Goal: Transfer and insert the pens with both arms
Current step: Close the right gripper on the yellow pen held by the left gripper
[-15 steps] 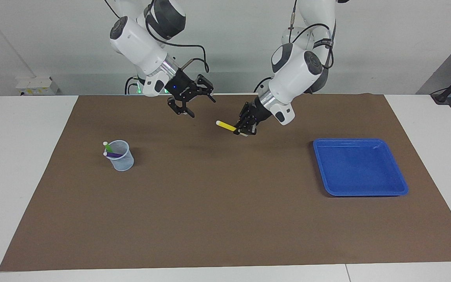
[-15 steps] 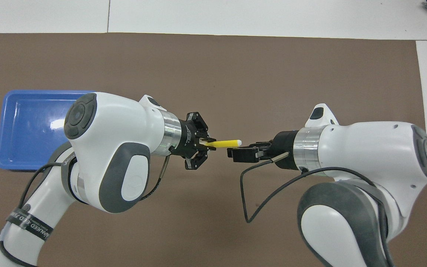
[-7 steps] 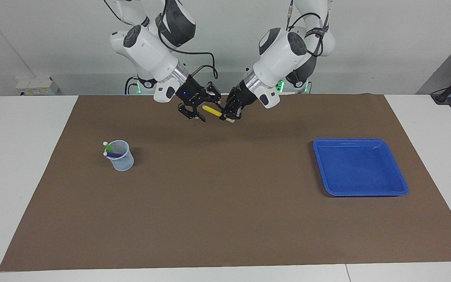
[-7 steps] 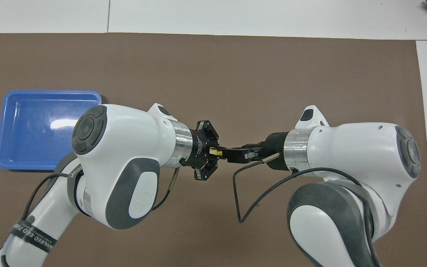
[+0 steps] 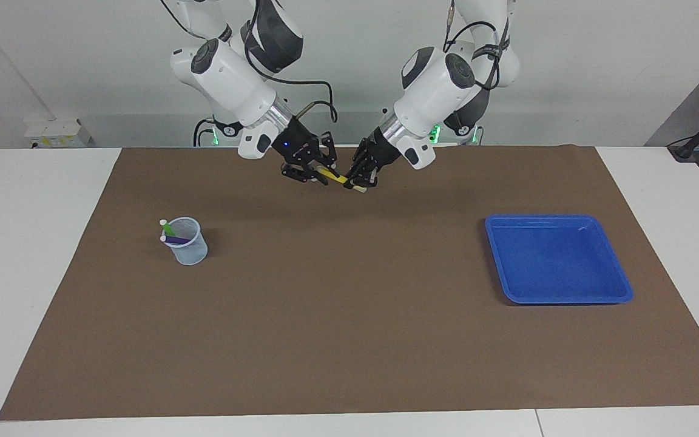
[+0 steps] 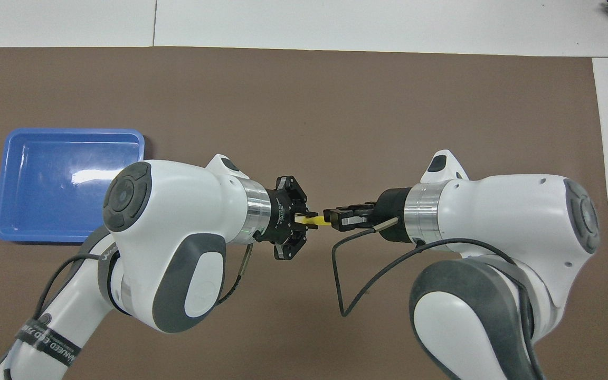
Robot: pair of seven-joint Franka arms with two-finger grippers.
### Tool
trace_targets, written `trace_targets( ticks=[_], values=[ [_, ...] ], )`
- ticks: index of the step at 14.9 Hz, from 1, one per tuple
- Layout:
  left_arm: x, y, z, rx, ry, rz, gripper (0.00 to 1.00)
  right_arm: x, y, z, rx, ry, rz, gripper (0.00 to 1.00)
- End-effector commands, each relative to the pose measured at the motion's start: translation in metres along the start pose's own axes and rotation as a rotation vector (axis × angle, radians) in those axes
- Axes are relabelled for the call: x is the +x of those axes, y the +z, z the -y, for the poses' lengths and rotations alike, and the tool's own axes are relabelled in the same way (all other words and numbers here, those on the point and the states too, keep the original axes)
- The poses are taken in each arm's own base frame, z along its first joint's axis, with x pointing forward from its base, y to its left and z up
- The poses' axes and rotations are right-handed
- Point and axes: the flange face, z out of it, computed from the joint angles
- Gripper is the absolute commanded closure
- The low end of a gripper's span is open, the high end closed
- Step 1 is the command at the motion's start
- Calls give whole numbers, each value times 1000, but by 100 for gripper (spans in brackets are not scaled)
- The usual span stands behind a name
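Facing view: a brown mat [image 5: 349, 315] is covering most of the table, filling the frame from its middle band down to the lower edge. A blue tray [image 5: 559, 290] is lying at centre right with nothing in it. The two white arms are entering from the top of the frame and meeting just above centre. A clear cup [image 5: 192, 250] is standing at centre left, holding the green pen [image 5: 168, 229] and the purple pen [image 5: 175, 240], both leaning with pale caps up.

The yellow pen [image 5: 336, 177] is hanging in the air at upper centre, spanning the gap between the two grippers, over the mat's upper edge. The left gripper [image 5: 358, 181] is clamped on one end of it. The right gripper [image 5: 320, 173] is closing on the other end; its fingers look drawn together around the pen.

Overhead view: the left gripper [image 6: 300, 217] and right gripper [image 6: 331, 217] are facing tip to tip at the frame's centre, with only a short yellow stretch [image 6: 319, 220] showing between them.

Judgement: this is the handover of the yellow pen. Doing it well calls for the right gripper's hold to be firm before the left gripper lets go, and for the left to back away along the pen's axis so it is not tugged askew.
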Motion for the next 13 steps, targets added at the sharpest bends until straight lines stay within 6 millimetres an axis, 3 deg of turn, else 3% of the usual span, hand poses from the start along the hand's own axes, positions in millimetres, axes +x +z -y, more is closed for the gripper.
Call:
trace_targets(
  ticks=[1, 10, 11, 12, 13],
  values=[
    [-1, -7, 8, -28, -9, 17, 100, -2, 0, -1, 6, 14, 2, 100],
    [-1, -19, 6, -49, -6, 25, 100, -3, -2, -9, -44, -24, 59, 100],
    [0, -20, 6, -50, 0, 23, 94, -2, -4, -9, -45, -25, 62, 100],
    [-2, -21, 6, -54, -15, 26, 35, -3, -3, -9, -51, -26, 68, 100],
    [-3, -23, 6, -56, -17, 28, 0, -3, -3, -9, -58, -26, 69, 100]
  ],
)
